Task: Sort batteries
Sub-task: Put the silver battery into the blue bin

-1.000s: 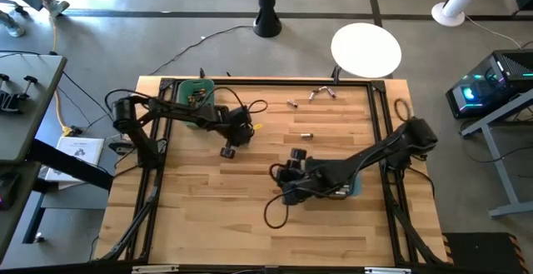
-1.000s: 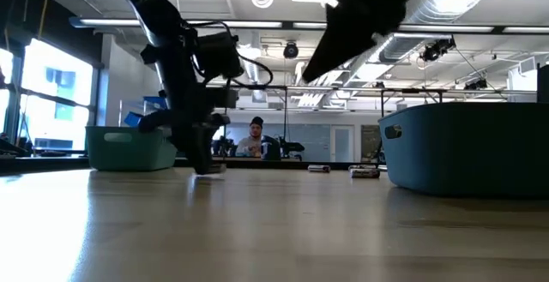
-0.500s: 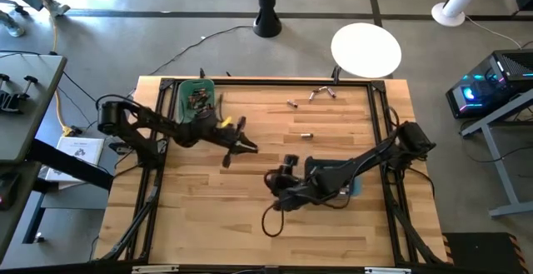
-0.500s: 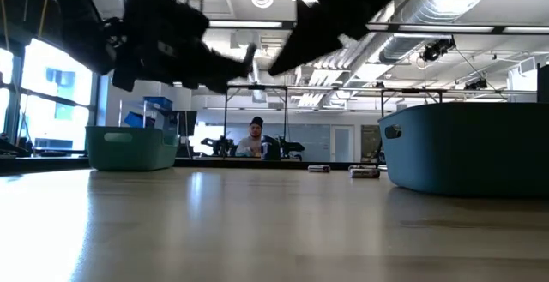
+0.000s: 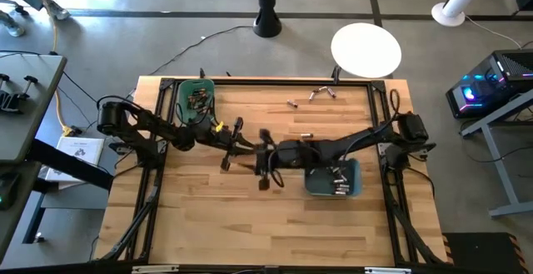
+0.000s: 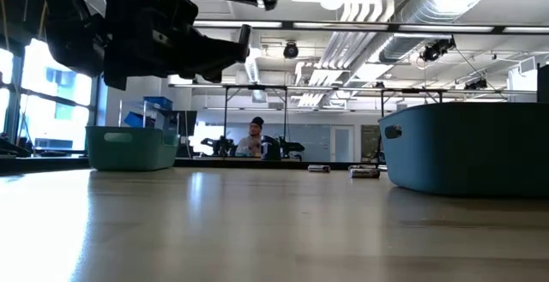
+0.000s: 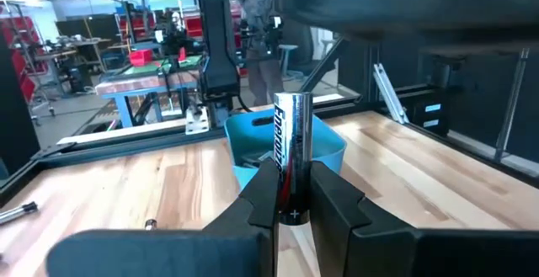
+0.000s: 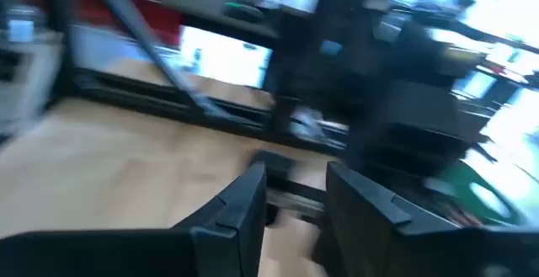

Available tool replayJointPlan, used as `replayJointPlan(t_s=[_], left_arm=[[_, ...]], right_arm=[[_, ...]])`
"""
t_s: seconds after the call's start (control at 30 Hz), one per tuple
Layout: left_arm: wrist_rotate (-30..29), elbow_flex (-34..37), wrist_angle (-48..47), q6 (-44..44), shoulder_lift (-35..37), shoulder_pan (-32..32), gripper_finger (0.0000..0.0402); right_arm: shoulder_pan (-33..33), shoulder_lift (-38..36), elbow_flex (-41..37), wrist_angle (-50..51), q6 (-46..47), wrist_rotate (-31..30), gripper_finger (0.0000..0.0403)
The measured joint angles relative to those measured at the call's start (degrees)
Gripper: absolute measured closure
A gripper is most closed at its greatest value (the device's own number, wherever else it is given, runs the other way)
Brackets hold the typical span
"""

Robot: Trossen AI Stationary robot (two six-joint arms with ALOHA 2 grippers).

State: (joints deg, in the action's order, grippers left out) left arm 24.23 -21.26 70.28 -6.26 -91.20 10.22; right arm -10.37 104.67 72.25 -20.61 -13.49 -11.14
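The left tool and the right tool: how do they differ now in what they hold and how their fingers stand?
The left tool is shut on a silvery battery that stands upright between its fingers; the right tool holds nothing, and its fingers stand apart. In the high view the left tool comes from the green bin side, the right tool from the blue bin side. Both are raised above mid-table, close together.

The high view looks down at a slant on the whole wooden table (image 5: 216, 216) from well above. The low view sits at tabletop height, facing level across the boards into the room. It shares the blue bin (image 6: 467, 149) and green bin (image 6: 130, 147) with the high view. Each wrist view rides close behind its own fingers — the left one faces the blue bin.
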Motion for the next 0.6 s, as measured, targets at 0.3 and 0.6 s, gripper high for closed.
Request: replayJointPlan(t_s=[0.3, 0.6], left_arm=[[0.0, 0.0, -0.1, 0.2, 0.0, -0.2, 0.0374], [0.0, 0.0, 0.0, 0.2, 0.0, -0.4, 0.0373]], right_arm=[[-4.2, -8.6, -0.4, 20.6, 2.4, -24.4, 0.0285], [-1.8, -16.8, -28.5, -17.6, 9.5, -19.8, 0.0285]])
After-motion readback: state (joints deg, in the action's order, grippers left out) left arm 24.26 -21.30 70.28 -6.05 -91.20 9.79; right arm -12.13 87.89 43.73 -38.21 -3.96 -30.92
